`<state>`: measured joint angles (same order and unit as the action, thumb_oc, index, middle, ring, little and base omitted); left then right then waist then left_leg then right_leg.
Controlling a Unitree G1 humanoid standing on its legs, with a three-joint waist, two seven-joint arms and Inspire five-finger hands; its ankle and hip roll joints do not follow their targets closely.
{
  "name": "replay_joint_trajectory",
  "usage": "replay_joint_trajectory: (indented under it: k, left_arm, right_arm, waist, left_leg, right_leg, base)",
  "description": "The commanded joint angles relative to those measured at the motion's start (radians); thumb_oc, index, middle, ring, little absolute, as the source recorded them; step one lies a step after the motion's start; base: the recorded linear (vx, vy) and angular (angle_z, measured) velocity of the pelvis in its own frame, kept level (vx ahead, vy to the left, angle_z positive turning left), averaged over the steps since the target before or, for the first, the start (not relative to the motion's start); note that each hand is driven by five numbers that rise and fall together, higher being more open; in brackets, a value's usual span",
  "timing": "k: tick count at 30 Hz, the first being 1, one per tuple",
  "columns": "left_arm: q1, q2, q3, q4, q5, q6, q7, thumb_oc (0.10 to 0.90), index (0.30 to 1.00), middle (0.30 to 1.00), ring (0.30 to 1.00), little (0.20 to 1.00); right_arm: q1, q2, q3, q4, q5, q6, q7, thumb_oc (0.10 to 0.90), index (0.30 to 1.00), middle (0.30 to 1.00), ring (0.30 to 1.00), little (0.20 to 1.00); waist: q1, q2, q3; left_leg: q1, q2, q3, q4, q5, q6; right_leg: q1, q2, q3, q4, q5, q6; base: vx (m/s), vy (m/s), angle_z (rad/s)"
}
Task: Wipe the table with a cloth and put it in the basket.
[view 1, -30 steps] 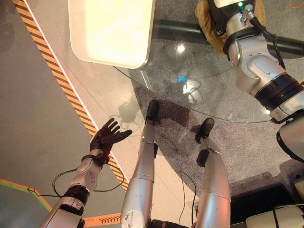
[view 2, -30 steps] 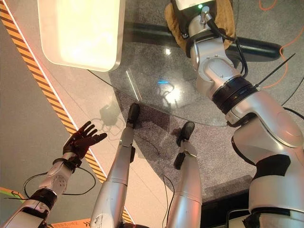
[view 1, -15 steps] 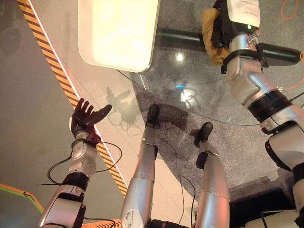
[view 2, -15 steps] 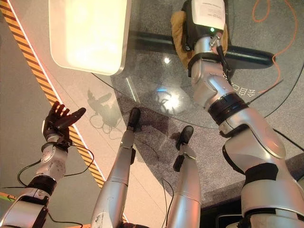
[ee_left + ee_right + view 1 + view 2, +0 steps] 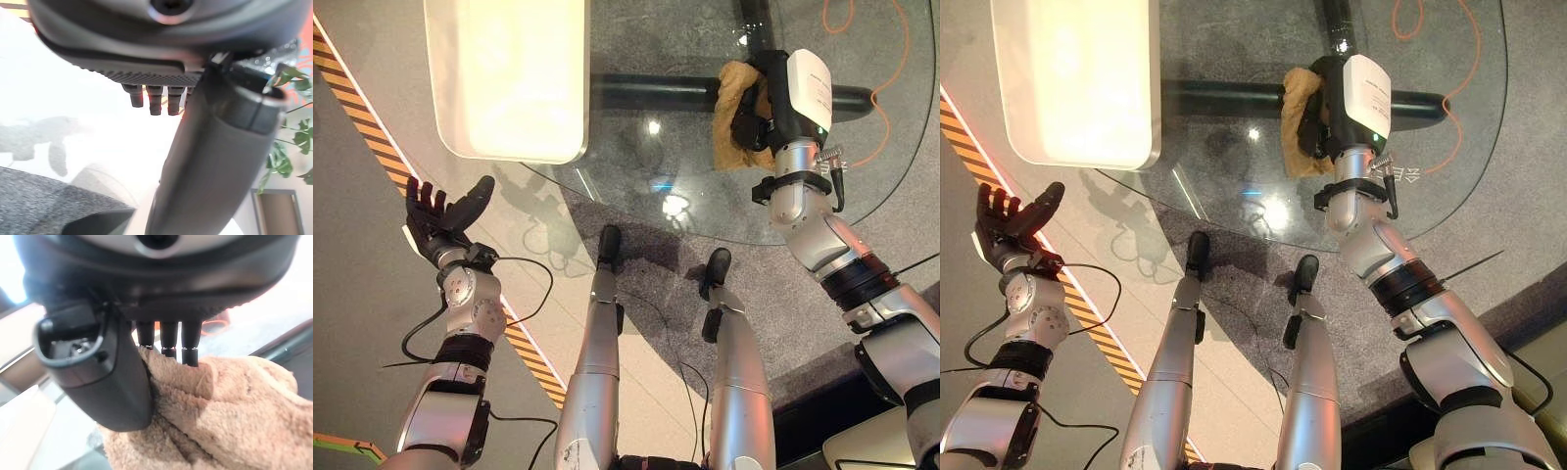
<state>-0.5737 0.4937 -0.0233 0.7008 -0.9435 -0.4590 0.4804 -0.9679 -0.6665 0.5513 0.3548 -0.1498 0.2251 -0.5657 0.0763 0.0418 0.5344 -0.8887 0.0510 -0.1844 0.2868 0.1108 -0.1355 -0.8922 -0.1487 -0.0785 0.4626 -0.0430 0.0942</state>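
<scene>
Since a second ago the right hand (image 5: 756, 113) has dragged the cloth (image 5: 230, 411) nearer across the glass table (image 5: 705, 186), fingers clenched on it; press flat while wiping; left hand (image 5: 438, 220) hangs released.

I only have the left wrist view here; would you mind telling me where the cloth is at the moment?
Observer: The tan cloth lies on the glass table, under the right hand.
Operator: Thank you. Is that hand gripping it?
Observer: Yes, in the right wrist view its fingers and thumb pinch a fold of the cloth.
Operator: And where is my left hand?
Observer: The left hand is raised beside the table, fingers straight, holding nothing.
</scene>
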Motion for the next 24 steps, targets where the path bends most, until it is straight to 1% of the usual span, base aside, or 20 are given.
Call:
replay_joint_trajectory:
  k: [1,3,5,6,8,11,12,14,15,16,17,18,24]
  left_arm:
    - [-0.018,0.130,0.120,-0.028,0.083,-0.110,0.075,0.800,0.900,0.900,0.900,0.900]
    - [-0.020,0.138,0.134,-0.059,0.089,-0.126,0.082,0.800,0.900,0.900,0.900,0.900]
    - [-0.019,0.140,0.138,-0.067,0.086,-0.127,0.080,0.800,0.900,0.900,0.900,0.900]
    - [-0.022,0.141,0.156,-0.102,0.082,-0.144,0.075,0.800,0.900,0.900,0.900,0.900]
    - [-0.025,0.140,0.165,-0.136,0.095,-0.155,0.076,0.800,0.900,0.900,0.900,0.900]
    - [-0.033,0.136,0.167,-0.174,0.119,-0.158,0.084,0.800,0.900,0.900,0.900,0.900]
    - [-0.038,0.132,0.168,-0.186,0.131,-0.164,0.084,0.800,0.900,0.900,0.900,0.900]
    - [-0.043,0.124,0.166,-0.218,0.160,-0.168,0.100,0.800,0.900,0.900,0.900,0.900]
    - [-0.047,0.125,0.167,-0.226,0.165,-0.169,0.105,0.800,0.900,0.900,0.900,0.900]
    - [-0.045,0.122,0.166,-0.232,0.175,-0.167,0.110,0.800,0.900,0.900,0.900,0.900]
    - [-0.047,0.117,0.167,-0.241,0.186,-0.170,0.114,0.800,0.900,0.900,0.900,0.900]
    - [-0.044,0.114,0.168,-0.248,0.195,-0.170,0.119,0.800,0.900,0.900,0.900,0.900]
    - [-0.044,0.104,0.176,-0.290,0.228,-0.176,0.111,0.800,0.900,0.900,0.900,0.900]
  right_arm:
    - [-0.020,-0.034,-0.086,-0.139,-0.035,-0.083,-0.100,0.100,0.300,0.300,0.300,0.200]
    - [-0.005,-0.038,-0.109,-0.163,-0.042,-0.092,-0.106,0.100,0.300,0.300,0.300,0.200]
    - [0.000,-0.041,-0.115,-0.171,-0.043,-0.094,-0.106,0.100,0.300,0.300,0.300,0.200]
    - [0.014,-0.044,-0.141,-0.185,-0.050,-0.106,-0.102,0.100,0.300,0.300,0.300,0.200]
    - [0.024,-0.042,-0.158,-0.197,-0.059,-0.109,-0.098,0.100,0.300,0.300,0.300,0.200]
    - [0.032,-0.042,-0.173,-0.208,-0.063,-0.116,-0.096,0.100,0.300,0.300,0.300,0.200]
    - [0.034,-0.039,-0.182,-0.213,-0.069,-0.122,-0.097,0.100,0.300,0.300,0.300,0.200]
    - [0.050,-0.036,-0.199,-0.231,-0.079,-0.131,-0.096,0.100,0.300,0.300,0.300,0.200]
    - [0.054,-0.037,-0.205,-0.237,-0.082,-0.135,-0.095,0.100,0.300,0.300,0.300,0.200]
    - [0.058,-0.036,-0.209,-0.241,-0.086,-0.138,-0.089,0.100,0.300,0.300,0.300,0.200]
    - [0.059,-0.032,-0.217,-0.248,-0.095,-0.138,-0.086,0.100,0.300,0.300,0.300,0.200]
    - [0.063,-0.029,-0.222,-0.254,-0.101,-0.138,-0.080,0.100,0.300,0.300,0.300,0.200]
    - [0.057,-0.028,-0.240,-0.279,-0.119,-0.151,-0.060,0.100,0.300,0.300,0.300,0.200]
  waist:
    - [-0.008,-0.005,-0.014]
    - [-0.013,-0.002,-0.014]
    - [-0.014,-0.001,-0.014]
    - [-0.018,0.002,-0.014]
    - [-0.018,0.003,-0.014]
    - [-0.019,0.003,-0.014]
    - [-0.019,0.003,-0.014]
    - [-0.022,0.002,-0.014]
    - [-0.023,0.002,-0.014]
    - [-0.025,0.002,-0.014]
    - [-0.025,0.004,-0.014]
    - [-0.026,0.005,-0.014]
    - [-0.025,0.010,-0.014]
  left_leg:
    - [0.051,-0.120,0.117,-0.003,-0.055,0.128]
    - [0.048,-0.120,0.118,0.002,-0.056,0.127]
    - [0.049,-0.120,0.119,0.003,-0.057,0.127]
    - [0.052,-0.119,0.120,0.004,-0.057,0.126]
    - [0.054,-0.118,0.122,0.003,-0.057,0.125]
    - [0.057,-0.116,0.123,0.001,-0.057,0.124]
    - [0.050,-0.115,0.124,-0.002,-0.046,0.125]
    - [0.056,-0.115,0.124,0.003,-0.056,0.124]
    - [0.050,-0.114,0.125,0.001,-0.047,0.124]
    - [0.059,-0.115,0.125,0.005,-0.058,0.124]
    - [0.054,-0.114,0.126,0.003,-0.048,0.123]
    - [0.064,-0.116,0.127,0.006,-0.058,0.123]
    - [0.065,-0.114,0.133,0.000,-0.047,0.122]
  right_leg:
    - [0.041,0.133,-0.034,-0.067,-0.016,-0.064]
    - [0.036,0.136,-0.027,-0.059,-0.020,-0.065]
    - [0.037,0.137,-0.025,-0.057,-0.021,-0.065]
    - [0.041,0.139,-0.020,-0.055,-0.025,-0.066]
    - [0.045,0.140,-0.017,-0.054,-0.028,-0.067]
    - [0.049,0.142,-0.014,-0.053,-0.032,-0.067]
    - [0.044,0.143,-0.015,-0.056,-0.021,-0.067]
    - [0.049,0.144,-0.012,-0.050,-0.030,-0.066]
    - [0.044,0.145,-0.012,-0.053,-0.021,-0.066]
    - [0.052,0.144,-0.009,-0.047,-0.033,-0.065]
    - [0.049,0.145,-0.010,-0.051,-0.023,-0.066]
    - [0.057,0.145,-0.008,-0.046,-0.034,-0.065]
    - [0.061,0.143,-0.008,-0.054,-0.026,-0.066]
  base:
    - [0.00,0.028,-0.09]
    - [0.00,0.041,-0.04]
    - [0.00,0.016,0.00]
    - [0.00,0.000,0.00]
    - [0.00,0.017,0.00]
    - [0.00,0.000,0.00]
    - [0.00,0.000,0.00]
    - [0.00,0.000,0.00]
    - [0.00,0.000,0.00]
    - [0.00,0.000,0.00]
    - [0.00,0.000,0.00]
    - [0.00,0.000,0.00]
    - [0.00,0.013,-0.05]
